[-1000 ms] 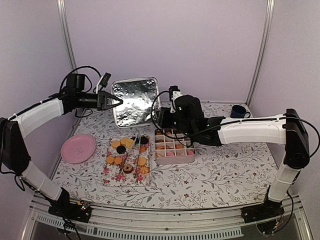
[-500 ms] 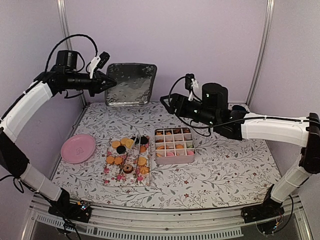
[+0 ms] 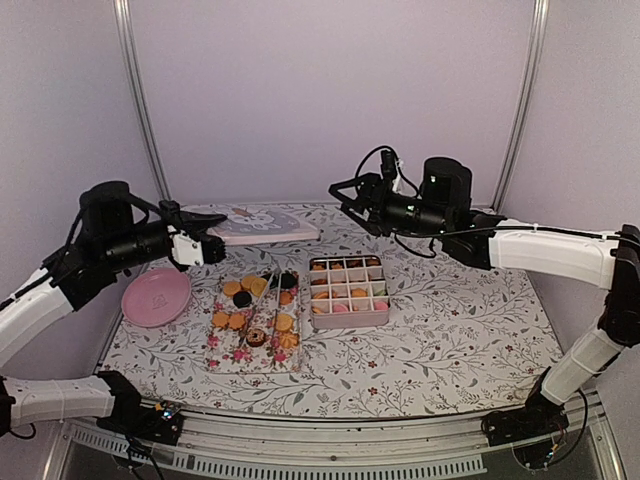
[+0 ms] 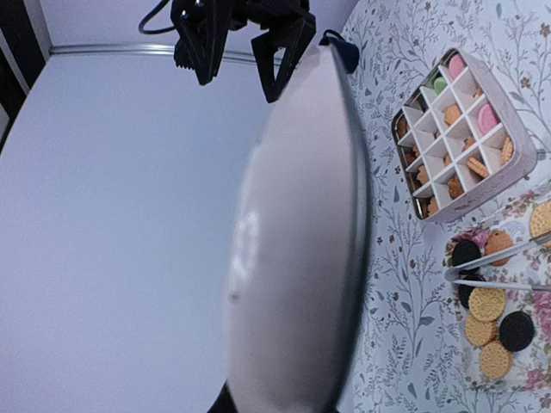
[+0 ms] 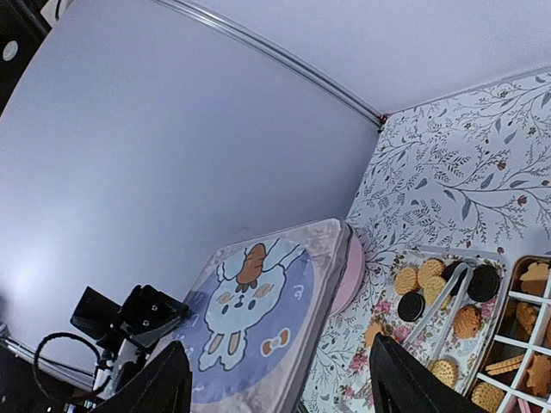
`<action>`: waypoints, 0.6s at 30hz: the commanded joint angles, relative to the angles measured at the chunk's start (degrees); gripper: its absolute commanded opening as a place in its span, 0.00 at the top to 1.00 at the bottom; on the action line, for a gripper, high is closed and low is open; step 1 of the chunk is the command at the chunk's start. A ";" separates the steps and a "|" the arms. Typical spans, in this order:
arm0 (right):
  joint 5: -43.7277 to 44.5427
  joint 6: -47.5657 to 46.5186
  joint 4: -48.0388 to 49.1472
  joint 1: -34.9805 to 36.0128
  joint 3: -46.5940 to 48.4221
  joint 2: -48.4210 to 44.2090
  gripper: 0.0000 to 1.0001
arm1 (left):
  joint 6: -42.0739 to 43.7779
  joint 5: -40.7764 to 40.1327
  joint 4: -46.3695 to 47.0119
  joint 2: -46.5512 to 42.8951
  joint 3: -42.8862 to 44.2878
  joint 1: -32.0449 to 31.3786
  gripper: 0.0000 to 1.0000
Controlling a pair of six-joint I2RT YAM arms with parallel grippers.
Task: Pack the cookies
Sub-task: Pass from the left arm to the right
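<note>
The left gripper (image 3: 208, 238) is clamped on the left edge of the tin lid (image 3: 262, 225). It holds the lid roughly flat, bunny picture up, above the far left of the table (image 3: 440, 340), just beyond the flowered tray (image 3: 228, 358). The right gripper (image 3: 348, 203) hangs with its jaws spread and nothing between them, above the far edge of the divided box (image 3: 350, 320). The cookies (image 3: 234, 321) lie in two places: many loose on the tray with the tongs (image 3: 262, 292) across them, and others already in the box's compartments just to the right. Since the compartments already hold cookies, the lid probably wants fitting rather than parking. Bring it over towards the right gripper and the box, clear of the tray and the pink plate (image 3: 156, 296), and let go only once it rests. To fit it on the box, line its corners up with the rim first and come straight down, so no upright cookie is crushed.
</note>
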 commanded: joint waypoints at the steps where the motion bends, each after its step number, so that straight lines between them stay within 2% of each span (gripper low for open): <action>1: -9.94 4.47 4.57 -0.18 0.14 3.14 0.28 | 19.89 0.25 22.56 -5.59 -9.36 -3.13 1.00; 6: -14.34 5.74 7.10 0.29 0.23 6.16 0.27 | 29.59 6.05 31.70 -8.61 -15.92 -3.74 1.00; 13: -19.95 6.71 9.85 1.07 2.21 9.63 0.28 | 37.76 11.59 34.47 -9.65 -20.06 -3.83 1.00; 18: -18.71 7.80 10.70 0.78 0.27 8.24 0.29 | 39.58 12.31 36.66 -9.21 -21.87 -3.93 1.00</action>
